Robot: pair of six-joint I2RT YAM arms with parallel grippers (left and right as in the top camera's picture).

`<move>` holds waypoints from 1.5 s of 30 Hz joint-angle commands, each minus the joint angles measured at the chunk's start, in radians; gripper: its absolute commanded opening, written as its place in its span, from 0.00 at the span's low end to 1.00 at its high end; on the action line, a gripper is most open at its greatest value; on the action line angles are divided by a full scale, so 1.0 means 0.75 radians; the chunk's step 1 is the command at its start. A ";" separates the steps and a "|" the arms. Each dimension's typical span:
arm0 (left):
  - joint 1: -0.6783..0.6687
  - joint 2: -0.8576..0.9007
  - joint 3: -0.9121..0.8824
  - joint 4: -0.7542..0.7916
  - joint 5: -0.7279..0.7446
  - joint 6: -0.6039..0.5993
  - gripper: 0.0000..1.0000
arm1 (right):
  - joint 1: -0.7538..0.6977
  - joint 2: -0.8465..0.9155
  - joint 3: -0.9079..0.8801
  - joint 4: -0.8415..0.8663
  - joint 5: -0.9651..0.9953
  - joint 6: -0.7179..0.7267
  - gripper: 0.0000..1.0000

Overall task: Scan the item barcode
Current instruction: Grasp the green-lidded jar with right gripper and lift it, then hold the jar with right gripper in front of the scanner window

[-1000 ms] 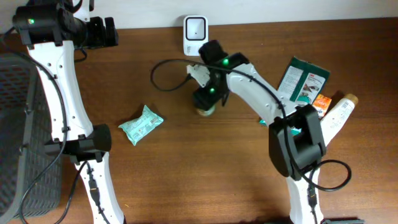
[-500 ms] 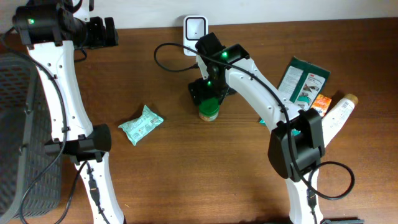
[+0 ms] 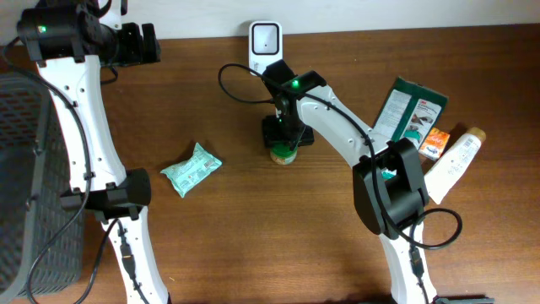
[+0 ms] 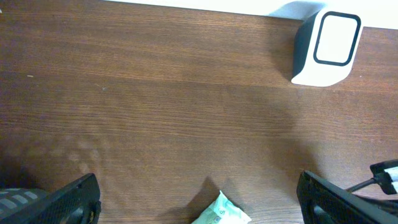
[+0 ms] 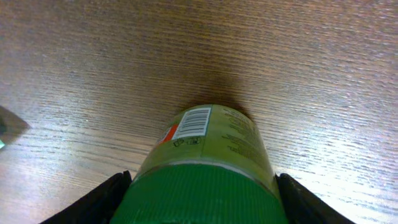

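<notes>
A small jar (image 3: 284, 154) with a green lid and yellow-green label stands upright on the wooden table, just in front of the white barcode scanner (image 3: 264, 46). My right gripper (image 3: 282, 135) reaches down over it from above. In the right wrist view its fingers (image 5: 102, 202) are on both sides of the green lid, and the right gripper (image 5: 202, 196) is still closing on the jar (image 5: 214, 137). A barcode (image 5: 193, 122) shows on the label. My left gripper (image 3: 139, 42) hangs open at the back left, the left gripper (image 4: 205, 202) holding nothing, with the scanner (image 4: 326, 46) ahead.
A teal packet (image 3: 191, 169) lies left of the jar and shows below the left gripper as a teal packet (image 4: 222, 215). At the right lie a green pouch (image 3: 411, 105), an orange packet (image 3: 434, 139) and a white bottle (image 3: 456, 160). A dark basket (image 3: 25, 169) stands at the left edge.
The right gripper has come down over the lid and is closing on it. The left arm has not moved.
</notes>
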 commanded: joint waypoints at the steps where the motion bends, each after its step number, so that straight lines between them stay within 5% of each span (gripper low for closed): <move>1: 0.006 0.006 0.012 -0.001 -0.009 0.001 0.99 | -0.016 0.017 -0.010 -0.024 0.007 0.005 0.56; 5: 0.006 0.006 0.012 -0.001 -0.009 0.001 0.99 | -0.037 -0.015 0.055 -0.072 0.001 -0.029 0.53; 7: 0.006 0.006 0.012 -0.001 -0.009 0.001 0.99 | -0.036 -0.074 0.162 -0.091 -0.105 -0.342 0.52; 13: 0.006 0.006 0.012 -0.001 -0.009 0.001 0.99 | -0.039 -0.142 0.349 -0.095 -1.000 -1.234 0.49; 19: 0.006 0.006 0.012 -0.001 -0.009 0.001 0.99 | -0.248 -0.163 0.359 -0.033 -1.898 -1.369 0.42; 21: 0.006 0.006 0.012 -0.001 -0.009 0.002 0.99 | -0.329 -0.165 0.359 -0.004 -1.896 -1.413 0.41; 24: 0.006 0.006 0.012 -0.001 -0.009 0.001 0.99 | -0.349 -0.165 0.359 0.025 -1.579 -1.789 0.41; 27: 0.006 0.006 0.012 -0.001 -0.009 0.002 0.99 | -0.349 -0.165 0.359 0.110 -1.527 -2.049 0.41; 34: 0.006 0.006 0.012 -0.001 -0.010 0.002 0.99 | -0.349 -0.165 0.359 0.205 -1.848 -2.051 0.41; 40: 0.006 0.006 0.012 -0.001 -0.010 0.001 0.99 | -0.351 -0.165 0.359 0.205 -1.851 -1.934 0.41; 43: 0.006 0.006 0.012 -0.001 -0.009 0.001 0.99 | -0.326 -0.163 0.350 0.205 -1.537 -1.826 0.41; 45: 0.006 0.006 0.012 -0.001 -0.009 0.001 0.99 | -0.244 -0.162 0.308 0.204 -0.956 -1.719 0.37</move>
